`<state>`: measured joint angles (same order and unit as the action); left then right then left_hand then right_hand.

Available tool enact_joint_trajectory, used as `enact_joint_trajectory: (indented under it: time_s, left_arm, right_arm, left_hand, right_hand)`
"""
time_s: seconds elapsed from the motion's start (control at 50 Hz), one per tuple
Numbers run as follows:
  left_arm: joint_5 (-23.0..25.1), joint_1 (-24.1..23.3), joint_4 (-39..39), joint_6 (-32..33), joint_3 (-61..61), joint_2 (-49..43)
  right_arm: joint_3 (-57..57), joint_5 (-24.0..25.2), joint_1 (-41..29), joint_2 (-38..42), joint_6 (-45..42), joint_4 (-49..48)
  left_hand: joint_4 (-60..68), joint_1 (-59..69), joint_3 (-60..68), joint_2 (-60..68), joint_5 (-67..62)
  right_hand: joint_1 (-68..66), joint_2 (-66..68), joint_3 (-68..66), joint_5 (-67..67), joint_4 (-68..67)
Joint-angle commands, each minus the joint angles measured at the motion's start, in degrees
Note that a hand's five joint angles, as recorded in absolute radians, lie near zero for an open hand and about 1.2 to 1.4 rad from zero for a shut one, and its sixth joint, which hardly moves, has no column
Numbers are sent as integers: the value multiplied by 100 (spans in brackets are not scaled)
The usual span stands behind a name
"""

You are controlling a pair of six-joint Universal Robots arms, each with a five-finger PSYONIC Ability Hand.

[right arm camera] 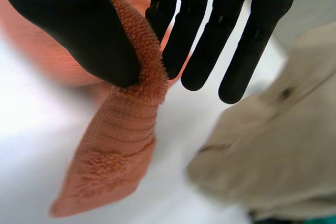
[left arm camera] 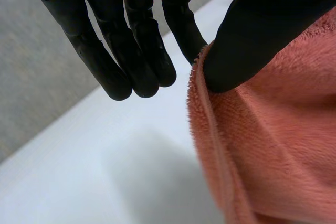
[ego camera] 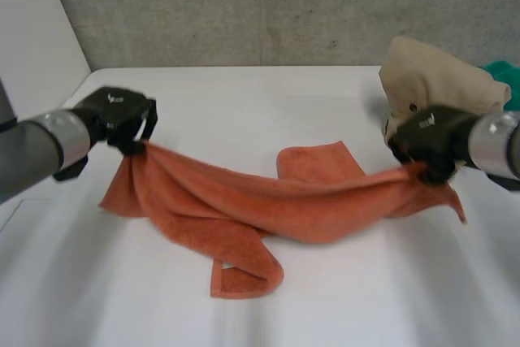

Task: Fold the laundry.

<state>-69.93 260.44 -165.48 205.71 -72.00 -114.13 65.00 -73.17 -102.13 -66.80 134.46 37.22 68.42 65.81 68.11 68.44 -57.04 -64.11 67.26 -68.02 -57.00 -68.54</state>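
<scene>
- Here the rumpled orange terry towel [ego camera: 244, 205] sags onto the white desk [ego camera: 244, 111], both ends lifted.
- Its long axis runs side to side.
- The left hand [ego camera: 120, 113] and right hand [ego camera: 429, 142] each pinch an end, thumb against fingers.

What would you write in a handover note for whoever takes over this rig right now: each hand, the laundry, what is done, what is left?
The left hand pinches one end of the orange towel.
The right hand pinches the other end.
Towel hangs bunched between them, its middle sagging onto the white table.
A beige garment lies heaped behind the right hand.
Done: towel gripped at both ends.
Left: spread it flat, fold it, then probably the beige garment.
</scene>
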Motion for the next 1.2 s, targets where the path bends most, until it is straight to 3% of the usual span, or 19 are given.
enact_joint_trajectory:
  time_s: [0.02, 0.1, 0.18, 0.22, 0.3, 0.4, 0.54, 0.7, 0.74, 0.76, 0.82, 1.0, 1.2]
  left_arm:
    - [-695, -221, -816, -276, 2282, -408]
    - [-1371, -327, -1677, -487, 3067, -233]
    - [-1944, -397, -2276, -619, 3122, 109]
    - [-1989, -415, -2340, -620, 3008, 251]
    - [-1823, -441, -2278, -655, 2377, 611]
    - [-1638, -441, -2278, -611, -46, 937]
    - [-1603, -441, -2892, -515, -1648, 438]
    - [-1392, -521, -2569, -224, -1914, -276]
    - [-1339, -494, -2463, -163, -1897, -320]
    - [-1304, -451, -2384, -128, -1853, -337]
    - [-1269, -302, -2322, -57, -1774, -329]
    - [-1032, 288, -2278, -110, -1844, -145]
    - [-215, 701, -1708, -31, -2116, -205]
  right_arm:
    - [-1399, -643, -264, 597, 1747, -3082]
    - [-1902, -1215, -220, 598, 2477, -4621]
    - [-1895, -1401, -193, 441, 2830, -5713]
    - [-1798, -1367, -193, 352, 2840, -5787]
    - [-1412, -1095, -158, 132, 2875, -5726]
    - [-42, -444, 140, -246, 3007, -5401]
    - [1600, 30, 430, -159, 2797, -4953]
    - [3001, 347, 589, 62, 1839, -4689]
    - [3124, 321, 624, 106, 1645, -4671]
    - [3229, 347, 668, 123, 1497, -4645]
    - [3300, 356, 747, 176, 1381, -4566]
    - [3265, 330, 896, 202, 1600, -4487]
    - [3054, 312, 1046, 238, 2171, -4425]
  left_hand:
    - [1158, 1419, 1189, 1156, -1296]
    - [1158, 1419, 1189, 1156, -1296]
    - [1158, 1419, 1189, 1156, -1296]
    - [1158, 1419, 1189, 1156, -1296]
    - [1158, 1419, 1189, 1156, -1296]
    - [1158, 1419, 1189, 1156, -1296]
    - [1158, 1419, 1189, 1156, -1296]
    - [1158, 1419, 1189, 1156, -1296]
    - [-444, -184, -413, -447, 306]
    - [-2570, -2309, -2539, -2572, 2432]
    - [-4420, -4159, -4389, -4422, 4282]
    - [-4610, -4349, -4579, -4612, 4472]
    - [-3769, -3509, -3738, -3771, 3631]
  right_hand:
    - [-1589, 1274, -1198, -1300, -1146]
    - [-1589, 1274, -1198, -1300, -1146]
    - [-1589, 1274, -1198, -1300, -1146]
    - [-1589, 1274, -1198, -1300, -1146]
    - [-1589, 1274, -1198, -1300, -1146]
    - [-1589, 1274, -1198, -1300, -1146]
    - [-1589, 1274, -1198, -1300, -1146]
    - [-1589, 1274, -1198, -1300, -1146]
    - [-1589, 1274, -1198, -1300, -1146]
    - [-1589, 1274, -1198, -1300, -1146]
    - [-1589, 1274, -1198, -1300, -1146]
    - [-1589, 1274, -1198, -1300, -1146]
    - [-1589, 1274, -1198, -1300, -1146]
